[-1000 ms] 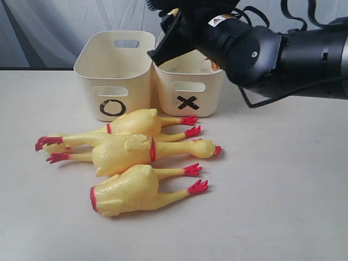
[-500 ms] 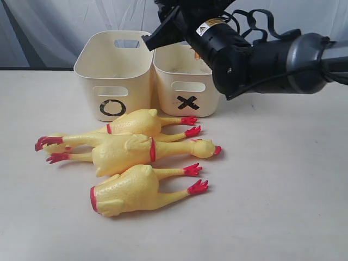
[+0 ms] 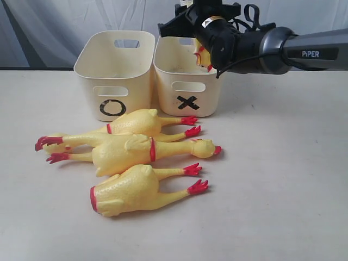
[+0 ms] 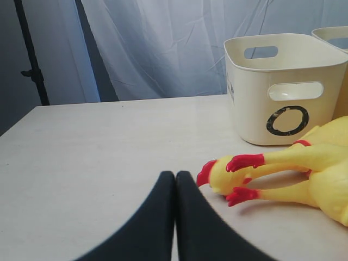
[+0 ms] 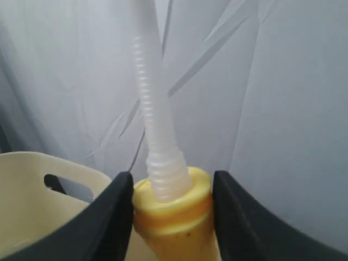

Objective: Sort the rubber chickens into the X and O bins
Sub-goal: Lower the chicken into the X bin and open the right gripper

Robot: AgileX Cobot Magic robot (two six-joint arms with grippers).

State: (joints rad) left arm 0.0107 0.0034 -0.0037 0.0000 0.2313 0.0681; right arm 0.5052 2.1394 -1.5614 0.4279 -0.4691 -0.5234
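- Right claw [image 5: 173, 228]: your jaws stand partly open and are clamped on either side of one yellow chicken [image 5: 171, 209]. A white ribbed tube [image 5: 155, 125] sticks out of the end of its body, beyond the fingers.
- In the exterior view, your right arm reaches over the X bin [image 3: 185, 81]. A yellow-and-red bit of the held chicken [image 3: 202, 56] shows just above that bin's rim, near its far right corner.
- Left claw [image 4: 175, 212]: your fingers are pressed flat together with nothing between them. It sits low over the counter [image 3: 283, 190], apart from the nearest chicken head and red feet.
- Bins: the O bin [image 3: 114, 70] and X bin stand side by side, walls touching, at the back of the counter. The O bin is on the left of the exterior view, and both marks face the camera.
- Three rubber chickens lie on the counter just in front of the bins, packed side by side and touching.
- The rear chicken [image 3: 138, 122] lies with its feet toward the X bin.
- The middle chicken [image 3: 125, 152] lies the other way, with its head on the right.
- The front chicken [image 3: 130, 187] has its feet on the right and its red neck ring on the left.
- You have a pale curtain [image 3: 65, 22] behind the bins.
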